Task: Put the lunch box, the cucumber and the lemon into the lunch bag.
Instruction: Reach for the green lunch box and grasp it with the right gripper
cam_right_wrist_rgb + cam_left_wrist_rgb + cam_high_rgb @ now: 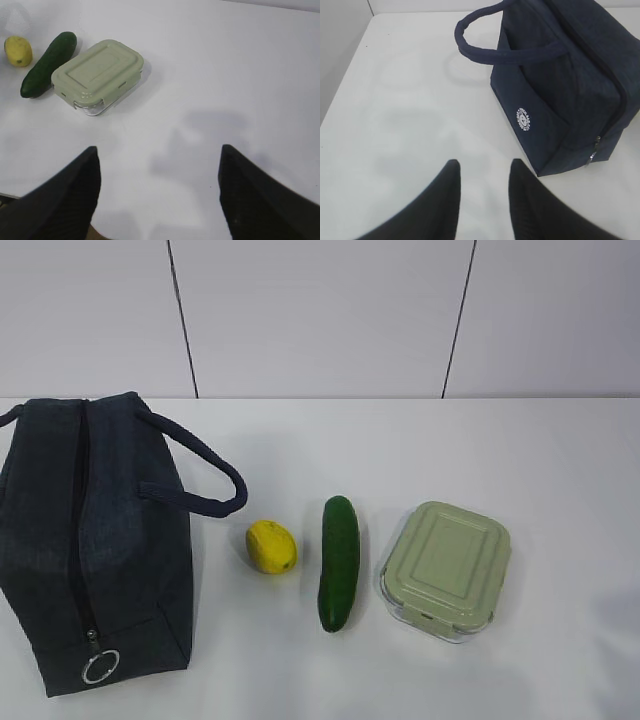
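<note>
Lunch bag [95, 540] stands at the tabletop's [560, 460] left, zipper closed. Lemon [271, 546], cucumber [339, 562] and lunch box [446, 570] lie in a row to its right, none touching. Left pincer [482, 172] part-spread, empty — right pincer [157, 160] spread wide, empty.

Risks: soft bag may slide or collapse when unzipped — smooth cucumber or lemon could roll from a grip.

I see bare table [560, 460] all round the box [446, 570]; cucumber [339, 561] sits just beside it, lemon [271, 546] between cucumber and zipped bag [95, 540].
</note>
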You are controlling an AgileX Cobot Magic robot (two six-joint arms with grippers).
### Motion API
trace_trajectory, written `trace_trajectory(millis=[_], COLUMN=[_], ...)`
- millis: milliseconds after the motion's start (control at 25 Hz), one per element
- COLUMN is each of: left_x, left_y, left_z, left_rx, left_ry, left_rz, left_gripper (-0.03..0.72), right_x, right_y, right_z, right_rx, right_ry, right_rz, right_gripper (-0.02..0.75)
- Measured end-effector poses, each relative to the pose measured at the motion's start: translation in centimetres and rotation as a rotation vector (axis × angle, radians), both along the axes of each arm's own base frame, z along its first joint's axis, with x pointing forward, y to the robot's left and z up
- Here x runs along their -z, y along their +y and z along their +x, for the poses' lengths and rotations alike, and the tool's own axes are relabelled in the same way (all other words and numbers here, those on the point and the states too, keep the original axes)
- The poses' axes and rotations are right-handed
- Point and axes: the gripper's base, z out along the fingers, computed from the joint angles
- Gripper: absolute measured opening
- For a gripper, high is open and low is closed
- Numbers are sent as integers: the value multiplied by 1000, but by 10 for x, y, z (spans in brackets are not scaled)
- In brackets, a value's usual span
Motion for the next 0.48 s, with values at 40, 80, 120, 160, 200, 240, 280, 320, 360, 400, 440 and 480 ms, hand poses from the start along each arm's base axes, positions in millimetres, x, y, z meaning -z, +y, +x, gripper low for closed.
trace_trajectory(millis=[40,80,120,160,200,240,280,320,360,400,440,480], left_x=[0,0,0,0,0,0,0,0,0,0,0,0], left_y=[0,0,0,0,0,0,0,0,0,0,0,0], left_z=[0,0,0,0,0,0,0,0,0,0,0,0], left_rx=[0,0,0,0,0,0,0,0,0,0,0,0], left_ry=[0,0,0,0,0,0,0,0,0,0,0,0], left_rz=[0,0,0,0,0,0,0,0,0,0,0,0], left_gripper=[234,234,234,234,234,234,234,234,234,234,234,234], right_x=[0,0,0,0,0,0,0,0,0,0,0,0], right_y=[0,0,0,0,0,0,0,0,0,0,0,0], right_z=[0,0,0,0,0,0,0,0,0,0,0,0], right_rx=[0,0,0,0,0,0,0,0,0,0,0,0], right_ry=[0,0,0,2,2,2,2,2,2,2,2,2], right_rz=[0,0,0,0,0,0,0,0,0,0,0,0], right_gripper=[533,533,533,533,533,533,533,533,533,533,533,533])
